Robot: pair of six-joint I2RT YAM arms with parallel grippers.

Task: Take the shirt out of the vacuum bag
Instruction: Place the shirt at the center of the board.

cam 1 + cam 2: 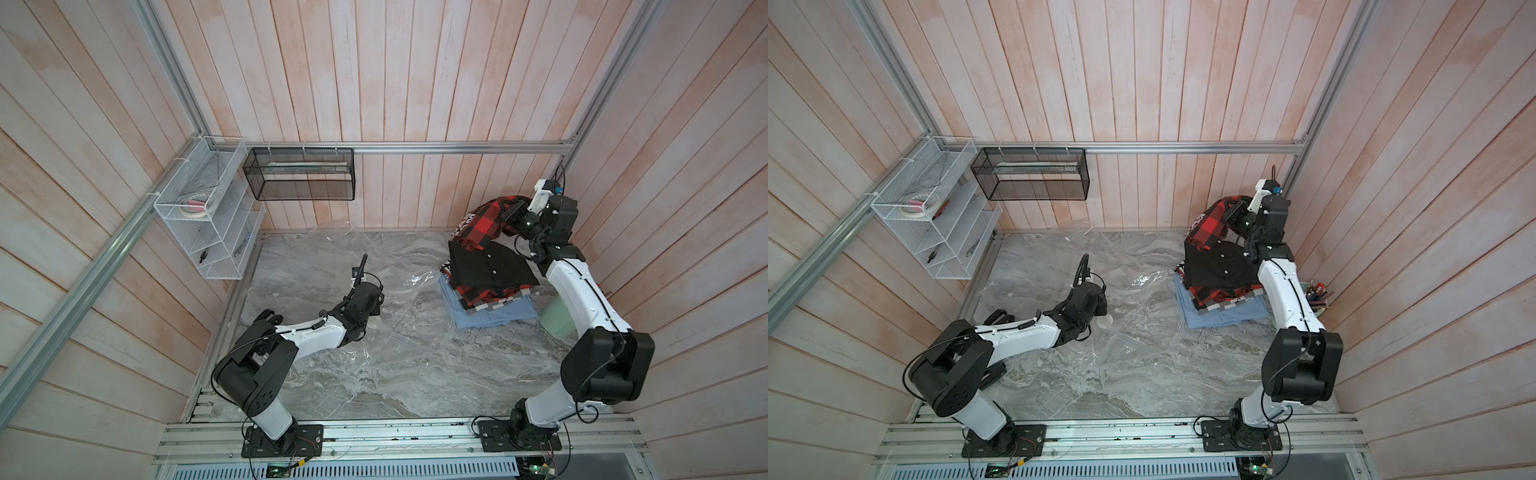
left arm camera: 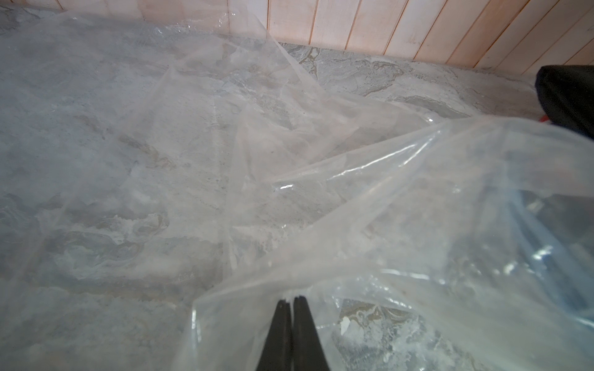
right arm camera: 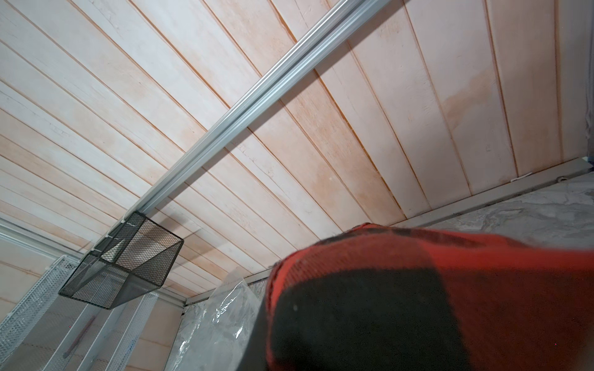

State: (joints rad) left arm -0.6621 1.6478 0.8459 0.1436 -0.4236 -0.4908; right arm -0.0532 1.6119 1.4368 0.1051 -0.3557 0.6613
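My left gripper (image 2: 292, 297) pinches a fold of the vacuum bag (image 2: 385, 192) on the surface (image 1: 415, 395). My right gripper (image 1: 507, 210) grips the plaid shirt (image 1: 482, 224), held up over the clothes pile (image 1: 486, 318).

Bag (image 1: 415, 279): clear, glossy and heavily creased, spread across the middle of the table (image 1: 498, 374). I can see nothing inside it. One fold is raised and pinched in the left gripper (image 2: 292, 297), fingers together.

Shirt (image 1: 480, 224) — red-and-black plaid — is out of the bag, bunched and held up at the far right by the right gripper (image 1: 506, 211), clear of the plastic.
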